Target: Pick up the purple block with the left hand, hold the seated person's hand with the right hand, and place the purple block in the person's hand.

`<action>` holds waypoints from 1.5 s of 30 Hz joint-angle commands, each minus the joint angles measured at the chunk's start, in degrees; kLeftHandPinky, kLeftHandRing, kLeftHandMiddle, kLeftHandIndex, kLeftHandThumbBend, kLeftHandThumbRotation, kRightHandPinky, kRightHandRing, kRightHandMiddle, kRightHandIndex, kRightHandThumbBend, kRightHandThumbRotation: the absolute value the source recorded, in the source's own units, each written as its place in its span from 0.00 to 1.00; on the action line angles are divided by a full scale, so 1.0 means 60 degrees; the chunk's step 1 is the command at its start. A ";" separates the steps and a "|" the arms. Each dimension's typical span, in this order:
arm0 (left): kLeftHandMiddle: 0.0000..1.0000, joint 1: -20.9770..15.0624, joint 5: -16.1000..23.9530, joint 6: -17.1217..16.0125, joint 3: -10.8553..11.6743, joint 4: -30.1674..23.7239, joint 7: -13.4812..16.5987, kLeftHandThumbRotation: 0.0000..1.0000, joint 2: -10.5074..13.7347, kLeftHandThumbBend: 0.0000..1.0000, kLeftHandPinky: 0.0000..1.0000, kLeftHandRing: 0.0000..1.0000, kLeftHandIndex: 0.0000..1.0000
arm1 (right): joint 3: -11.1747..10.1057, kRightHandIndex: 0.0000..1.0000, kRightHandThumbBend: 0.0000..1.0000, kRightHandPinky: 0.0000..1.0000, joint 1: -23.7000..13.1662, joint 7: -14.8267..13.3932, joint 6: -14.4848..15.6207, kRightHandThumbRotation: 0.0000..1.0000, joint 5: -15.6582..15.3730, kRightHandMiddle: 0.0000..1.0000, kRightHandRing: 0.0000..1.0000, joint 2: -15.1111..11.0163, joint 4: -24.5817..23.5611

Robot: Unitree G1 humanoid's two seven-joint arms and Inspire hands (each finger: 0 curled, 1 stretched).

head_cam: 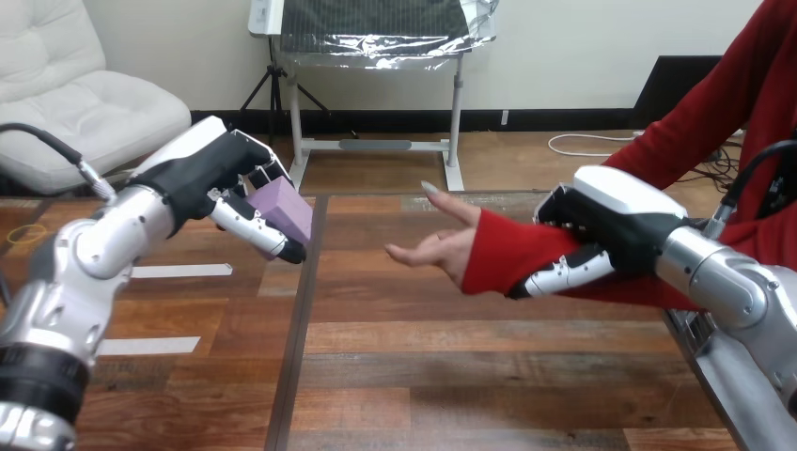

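Left hand (pixel 202 174), upper left: clamped on block (pixel 282 209) | right hand (pixel 601 230), right: curled round person's wrist (pixel 512 254) | person's hand (pixel 437 246), centre: palm open, apart from block.

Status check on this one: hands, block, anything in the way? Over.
Left hand shut on purple block. Right hand curled round the person's wrist. Person's hand open, apart from block; nothing between them.

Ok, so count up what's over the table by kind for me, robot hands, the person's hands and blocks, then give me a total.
Robot hands: 2, the left hand and the right hand
Hands of the person: 1, the person's hand, palm up
Blocks: 1, the purple block, in the left hand
Total: 4
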 commanded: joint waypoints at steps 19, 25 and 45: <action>0.39 -0.2060 -0.0069 -0.0752 0.0002 0.2164 0.0729 0.00 -0.1140 0.82 0.29 0.34 0.37 | -0.0324 0.32 0.80 0.26 -0.0227 0.0096 0.0209 0.43 0.0382 0.32 0.27 0.0248 -0.0897; 0.40 -0.2292 -0.0033 -0.0867 -0.0042 0.2491 0.0768 0.00 -0.1372 0.82 0.31 0.35 0.37 | -0.0284 0.33 0.78 0.25 -0.0218 0.0089 0.0288 0.43 0.0345 0.32 0.28 0.0327 -0.1016; 0.37 -0.2900 0.0017 -0.1351 -0.0096 0.3288 0.0837 0.00 -0.2038 0.84 0.26 0.31 0.37 | -0.0086 0.36 0.79 0.29 -0.0425 0.0064 0.0394 0.45 0.0119 0.35 0.31 0.0684 -0.1186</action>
